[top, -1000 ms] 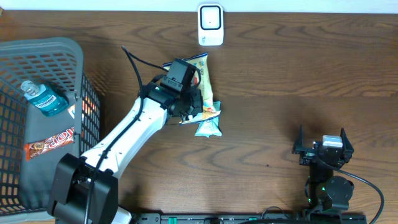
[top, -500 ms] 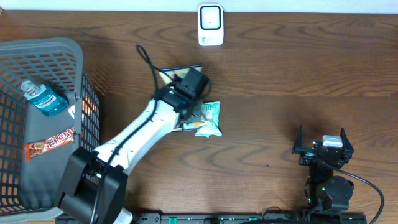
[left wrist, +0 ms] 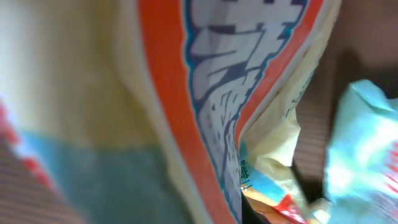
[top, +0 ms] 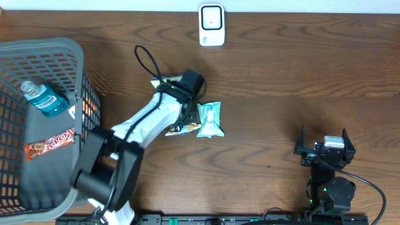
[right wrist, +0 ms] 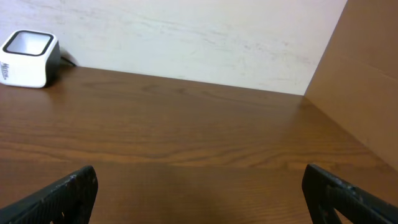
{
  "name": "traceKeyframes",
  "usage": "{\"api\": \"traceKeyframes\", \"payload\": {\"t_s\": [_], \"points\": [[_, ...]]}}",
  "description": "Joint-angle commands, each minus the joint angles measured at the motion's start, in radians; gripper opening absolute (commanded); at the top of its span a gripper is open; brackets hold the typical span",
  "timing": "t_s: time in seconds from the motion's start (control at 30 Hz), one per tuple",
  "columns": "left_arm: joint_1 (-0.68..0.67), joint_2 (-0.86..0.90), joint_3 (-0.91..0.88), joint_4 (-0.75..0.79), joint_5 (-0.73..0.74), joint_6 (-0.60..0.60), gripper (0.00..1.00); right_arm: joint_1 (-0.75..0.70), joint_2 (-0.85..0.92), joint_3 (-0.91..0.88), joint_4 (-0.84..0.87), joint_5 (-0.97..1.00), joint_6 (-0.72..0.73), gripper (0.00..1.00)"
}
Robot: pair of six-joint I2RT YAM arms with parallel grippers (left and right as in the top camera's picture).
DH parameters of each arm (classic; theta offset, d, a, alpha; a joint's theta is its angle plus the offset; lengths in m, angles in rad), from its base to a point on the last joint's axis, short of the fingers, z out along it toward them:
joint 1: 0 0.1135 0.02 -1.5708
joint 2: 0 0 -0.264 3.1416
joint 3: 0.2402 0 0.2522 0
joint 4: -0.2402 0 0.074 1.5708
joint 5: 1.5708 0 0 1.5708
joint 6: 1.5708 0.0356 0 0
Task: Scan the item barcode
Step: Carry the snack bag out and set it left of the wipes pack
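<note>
1. Overhead view: the left gripper (top: 186, 107) sits over a cream plastic snack packet with an orange band and blue lettering (top: 174, 129). Both are mid-way across the brown wooden table (top: 281, 75), well apart from the white box-shaped barcode scanner (top: 212, 25) at the far edge.
2. Left jaws: we find them closed down narrow. The left wrist view is filled by the printed face of the snack packet at close range, so we judge that they pinch it. Of the fingers, only a dark tip shows there, at the bottom edge.
3. A pale teal-and-white foil pouch (top: 209, 119) lies just beside the packet on its right. We cannot tell whether the two touch.
4. The right gripper (top: 324, 137) is parked at the near right of the table, jaws spread wide and holding nothing. Its wrist view shows only bare wood and the scanner far off.
5. A grey plastic mesh basket (top: 44, 47) at the left holds a blue bottle (top: 45, 100) and an orange-brown wrapped bar (top: 50, 142). Neither is involved.
6. Step in hand, in our judgement: gripping the packet mid-table. The scan is not yet made, and we see no barcode in any view.
7. The next move calls for carrying the packet up to the scanner and turning its barcode panel to the scanner window. The film looks limp and could fold over the code.
</note>
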Motion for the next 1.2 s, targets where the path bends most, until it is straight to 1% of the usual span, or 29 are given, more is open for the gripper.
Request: {"api": "traceKeyframes", "payload": {"t_s": [0.0,0.03,0.07,0.1,0.13,0.17,0.3,0.47,0.5,0.63,0.83,0.87,0.97,1.07,1.17], "points": [[0.0,0.023,0.006,-0.001,0.042,-0.029,0.17,-0.004,-0.005,-0.001,-0.003,0.008,-0.007,0.99],[0.0,0.023,0.006,-0.002,0.045,-0.03,0.37,-0.004,-0.005,-0.001,-0.003,0.008,-0.007,0.99],[0.0,0.017,0.006,-0.006,0.044,-0.031,0.64,-0.004,-0.005,-0.001,-0.003,0.008,-0.007,0.99],[0.0,0.011,0.006,-0.008,0.044,-0.03,0.73,-0.004,-0.005,-0.001,-0.003,0.007,-0.007,0.99],[0.0,0.006,0.006,-0.01,0.044,-0.028,0.87,-0.004,-0.005,-0.001,-0.003,0.008,-0.007,0.99],[0.0,-0.005,0.006,-0.015,0.044,-0.028,0.93,-0.004,-0.005,-0.001,-0.003,0.008,-0.007,0.99],[0.001,-0.069,0.008,-0.041,0.043,-0.028,0.95,-0.004,-0.005,-0.001,-0.003,0.008,-0.007,0.99],[0.014,-0.24,0.008,-0.094,0.039,-0.027,0.95,-0.004,-0.005,-0.001,-0.003,0.008,-0.007,0.99],[0.018,-0.302,0.008,-0.104,0.04,-0.027,0.95,-0.004,-0.005,-0.001,-0.003,0.008,-0.007,0.99],[0.019,-0.445,0.008,-0.108,0.024,-0.019,0.96,-0.004,-0.005,-0.001,-0.003,0.008,-0.007,0.99],[0.019,-0.651,0.008,-0.11,-0.044,-0.012,0.96,-0.004,-0.005,-0.001,-0.003,0.008,-0.007,0.99],[0.021,-0.716,0.008,-0.109,-0.078,-0.013,0.96,-0.004,-0.005,-0.001,-0.003,0.008,-0.007,0.99],[0.035,-0.806,0.008,-0.108,-0.136,-0.013,0.96,-0.004,-0.005,-0.001,-0.003,0.008,-0.007,0.99],[0.072,-0.899,0.008,-0.108,-0.173,-0.013,0.97,-0.004,-0.005,-0.001,-0.003,0.008,-0.007,0.99],[0.12,-0.971,0.008,-0.109,-0.178,-0.017,0.97,-0.004,-0.005,-0.001,-0.003,0.008,-0.007,0.99]]}}
